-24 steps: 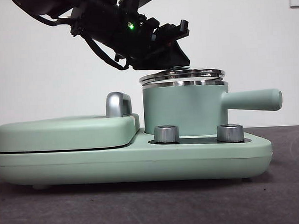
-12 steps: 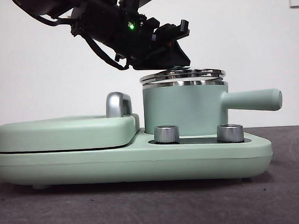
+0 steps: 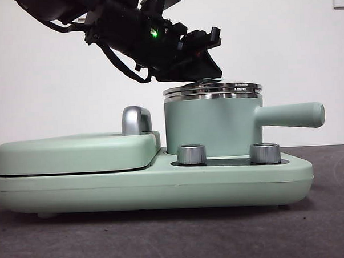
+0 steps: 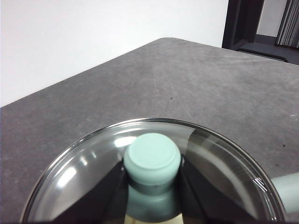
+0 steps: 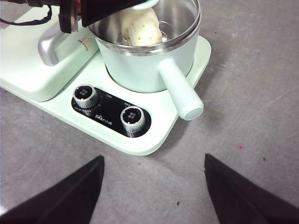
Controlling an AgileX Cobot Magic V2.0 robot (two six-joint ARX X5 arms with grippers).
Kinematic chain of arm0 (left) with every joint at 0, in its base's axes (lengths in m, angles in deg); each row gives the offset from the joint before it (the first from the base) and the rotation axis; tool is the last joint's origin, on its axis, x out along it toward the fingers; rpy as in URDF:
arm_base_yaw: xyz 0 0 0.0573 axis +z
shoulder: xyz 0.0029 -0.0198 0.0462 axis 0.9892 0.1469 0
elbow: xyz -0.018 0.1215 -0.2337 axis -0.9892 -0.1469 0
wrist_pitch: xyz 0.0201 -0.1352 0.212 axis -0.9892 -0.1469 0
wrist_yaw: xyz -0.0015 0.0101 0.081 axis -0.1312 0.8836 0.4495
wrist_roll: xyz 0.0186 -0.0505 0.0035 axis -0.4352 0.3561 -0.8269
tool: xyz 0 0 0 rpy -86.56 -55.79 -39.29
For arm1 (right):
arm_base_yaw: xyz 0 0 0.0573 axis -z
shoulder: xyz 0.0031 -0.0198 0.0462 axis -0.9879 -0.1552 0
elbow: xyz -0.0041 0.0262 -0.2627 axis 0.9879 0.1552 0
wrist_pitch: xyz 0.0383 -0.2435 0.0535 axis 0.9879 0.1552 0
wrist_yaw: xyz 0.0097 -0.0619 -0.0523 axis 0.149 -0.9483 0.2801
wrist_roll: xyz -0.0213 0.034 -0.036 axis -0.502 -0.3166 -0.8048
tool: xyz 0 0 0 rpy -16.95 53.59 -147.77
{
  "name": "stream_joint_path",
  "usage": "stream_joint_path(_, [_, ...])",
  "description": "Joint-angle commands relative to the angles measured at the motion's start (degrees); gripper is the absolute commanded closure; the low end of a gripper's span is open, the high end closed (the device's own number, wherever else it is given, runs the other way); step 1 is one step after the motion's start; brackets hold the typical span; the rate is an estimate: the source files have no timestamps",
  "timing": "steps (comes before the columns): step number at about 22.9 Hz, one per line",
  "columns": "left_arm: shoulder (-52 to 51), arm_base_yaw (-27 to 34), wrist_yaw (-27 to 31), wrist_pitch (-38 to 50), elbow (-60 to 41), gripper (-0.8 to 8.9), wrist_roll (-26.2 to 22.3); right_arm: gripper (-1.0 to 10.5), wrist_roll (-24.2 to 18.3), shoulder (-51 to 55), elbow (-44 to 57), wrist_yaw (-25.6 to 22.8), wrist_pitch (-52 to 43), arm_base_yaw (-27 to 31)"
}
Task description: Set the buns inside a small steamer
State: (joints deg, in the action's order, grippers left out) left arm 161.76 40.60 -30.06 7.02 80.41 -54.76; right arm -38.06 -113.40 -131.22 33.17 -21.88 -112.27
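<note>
Mint-green steamer (image 3: 209, 126) sits on the cooker base (image 3: 151, 184) on the tabletop (image 3: 165, 238), handle at 3 o'clock. Left gripper (image 4: 152, 186) has its fingers pinching the lid knob (image 4: 152, 158), glass lid (image 3: 212, 88) level on the rim. Pleated bun (image 5: 142, 29) lies inside; a second, probably, behind it. Right gripper (image 5: 154, 191) hovers high, fingers spread.

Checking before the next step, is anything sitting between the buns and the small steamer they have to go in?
Nothing visible does: a pleated bun already lies inside the small steamer. The left gripper grips the knob of the glass lid, which sits on the rim.
</note>
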Motion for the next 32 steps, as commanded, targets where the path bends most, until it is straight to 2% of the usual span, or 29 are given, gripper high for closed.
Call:
stream_joint_path(1, [1.64,-0.46,-0.35,0.94,1.51,8.04,-0.24,6.1,-0.17,-0.33,-0.33,-0.20,-0.61,-0.50])
stream_joint_path(16, [3.52,-0.28,-0.33,-2.82,1.51,8.00,-0.42,6.1,-0.15,-0.33,-0.33,-0.20,-0.59,-0.50])
stream_joint_path(17, [3.50,-0.28,-0.33,-2.73,1.51,7.59,-0.42,6.1,-0.15,-0.33,-0.33,-0.20,-0.59,-0.50])
stream_joint_path(19, [3.37,-0.31,-0.33,-1.95,1.51,5.87,0.31,6.1,-0.15,-0.33,-0.33,-0.20,-0.55,-0.50])
stream_joint_path(20, [3.04,-0.33,-0.33,-1.66,1.51,5.30,0.37,6.1,-0.15,-0.33,-0.33,-0.20,-0.55,-0.50])
stream_joint_path(23, [-0.33,-0.33,-0.33,-2.62,1.51,5.00,3.17,6.1,-0.17,-0.33,-0.33,-0.20,-0.57,-0.50])
stream_joint_path(26, [-7.52,0.09,-0.33,-10.08,1.51,5.00,5.27,6.1,-0.20,-0.33,-0.33,-0.20,-0.61,-0.50])
stream_joint_path(29, [-15.91,1.22,-0.33,-24.65,1.51,5.00,8.13,6.1,-0.20,-0.33,-0.33,-0.11,-0.63,-0.50])
stream_joint_path(32, [-22.67,2.75,-0.33,-39.69,1.46,5.00,13.29,6.1,-0.17,-0.79,-0.33,0.76,-1.14,-0.50])
